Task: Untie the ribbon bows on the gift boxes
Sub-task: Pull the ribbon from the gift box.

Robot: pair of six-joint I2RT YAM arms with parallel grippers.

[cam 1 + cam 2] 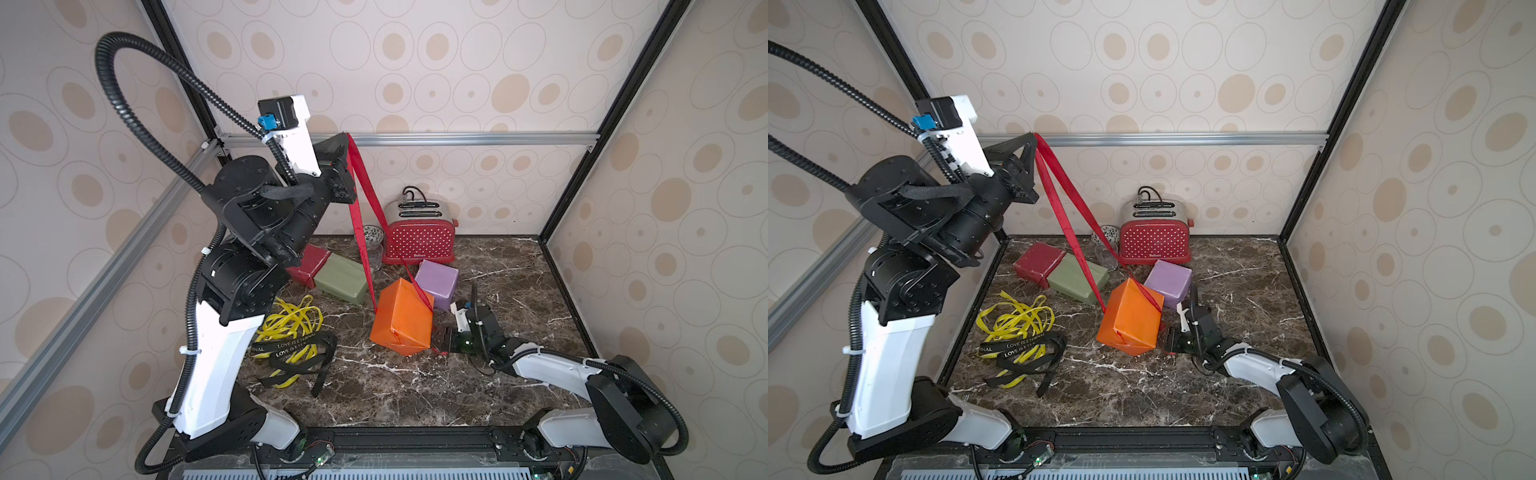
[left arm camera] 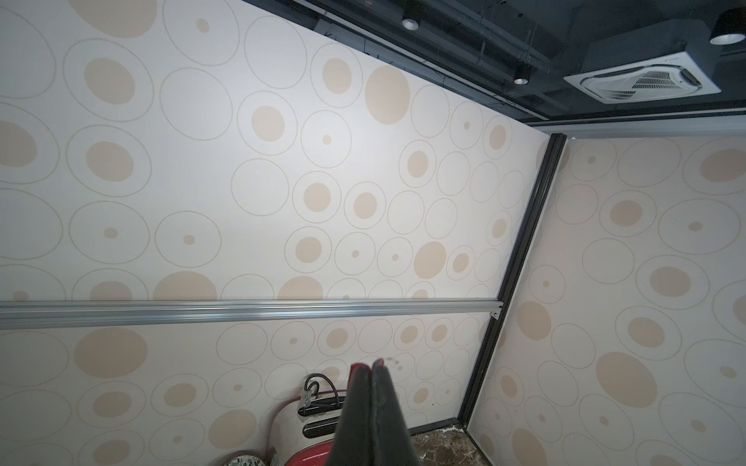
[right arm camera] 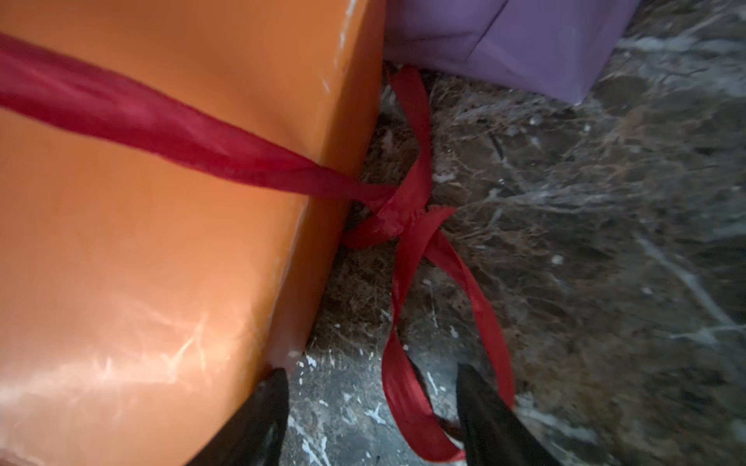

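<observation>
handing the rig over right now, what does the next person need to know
Left hand: raised, shut on the red ribbon, which runs taut up from the orange box.
Right hand: open, low beside that box, a ribbon loop between its fingers.
Done: yellow ribbons and black ribbon lie loose on the table; dark red box, olive box, purple box bare.
To do: the red knot looks still tied.

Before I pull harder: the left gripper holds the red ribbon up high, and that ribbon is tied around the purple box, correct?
No: the red ribbon runs around the orange box, not the purple box, as the right wrist view shows. The left gripper does hold it up high.
</observation>
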